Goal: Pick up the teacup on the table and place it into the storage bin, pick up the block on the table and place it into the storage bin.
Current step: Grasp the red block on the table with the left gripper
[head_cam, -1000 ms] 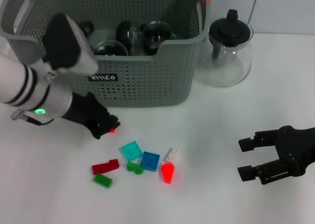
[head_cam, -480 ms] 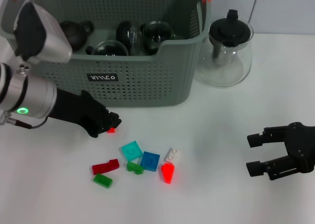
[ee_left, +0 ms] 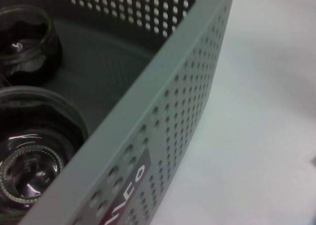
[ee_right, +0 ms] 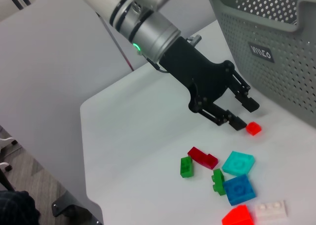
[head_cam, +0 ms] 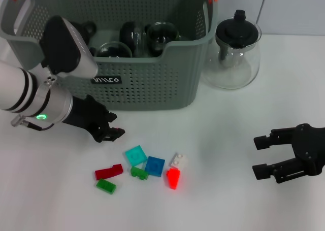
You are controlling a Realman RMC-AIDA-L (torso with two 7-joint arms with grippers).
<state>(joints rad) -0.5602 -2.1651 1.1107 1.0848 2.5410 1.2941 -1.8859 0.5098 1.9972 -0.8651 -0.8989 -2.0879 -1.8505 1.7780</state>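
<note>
I see the storage bin (head_cam: 147, 89) at 12 o'clock on the counter (head_cam: 228, 139), a grey-green perforated basket with orange handle clips and a small black label on its front wall. Dark glass teacups (head_cam: 161, 35) sit inside it, and the left wrist view looks down on two of them behind the bin's wall (ee_left: 163, 111).

The blocks lie loose at about 6 o'clock of the bin: a teal block (head_cam: 135, 155), a blue block (head_cam: 155, 166), a dark red block (head_cam: 108, 172), two green blocks (head_cam: 106, 186), a white block (head_cam: 177, 160) and a bright red block (head_cam: 173, 178). In the right wrist view a small red block (ee_right: 253, 128) rests on the counter just beside the left tool's fingertips, apart from them.

My left tool (head_cam: 112, 132) hovers low at 7 o'clock of the bin, just up from the block cluster, its jaws parted narrowly and holding nothing. My right tool (head_cam: 260, 156) sits well apart at 4 o'clock, jaws spread wide and empty.

A glass teapot with black lid (head_cam: 234, 51) stands at 3 o'clock, just beside the bin.
</note>
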